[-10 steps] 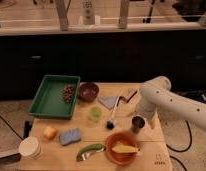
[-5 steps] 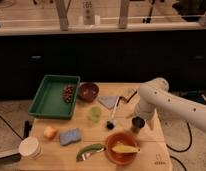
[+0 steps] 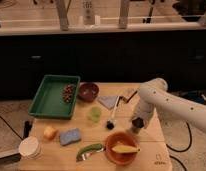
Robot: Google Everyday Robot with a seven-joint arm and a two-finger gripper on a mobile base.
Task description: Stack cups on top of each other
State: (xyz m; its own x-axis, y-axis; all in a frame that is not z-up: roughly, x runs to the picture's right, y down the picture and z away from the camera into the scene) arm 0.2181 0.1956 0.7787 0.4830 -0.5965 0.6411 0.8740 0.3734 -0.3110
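The dark metal cup (image 3: 137, 123) stands upright on the wooden table (image 3: 156, 150) at the right, just above the orange bowl. My gripper (image 3: 137, 119) hangs from the white arm (image 3: 158, 99), right over this cup and down at its rim, hiding part of it. The pale green plastic cup (image 3: 95, 114) stands upright near the table's middle, well to the left of the gripper and apart from the metal cup.
A maroon bowl (image 3: 88, 91) and a green tray (image 3: 51, 97) holding grapes (image 3: 69, 93) are at the back left. A black brush (image 3: 113, 120) and a blue cloth (image 3: 108, 102) lie between the cups. An orange bowl (image 3: 121, 148) holds a banana. A green pepper (image 3: 88, 150), a sponge (image 3: 70, 136) and a white cup (image 3: 30, 147) are at the front.
The arm has moved slightly down and settled closer over the metal cup. The cups and other things have not moved.
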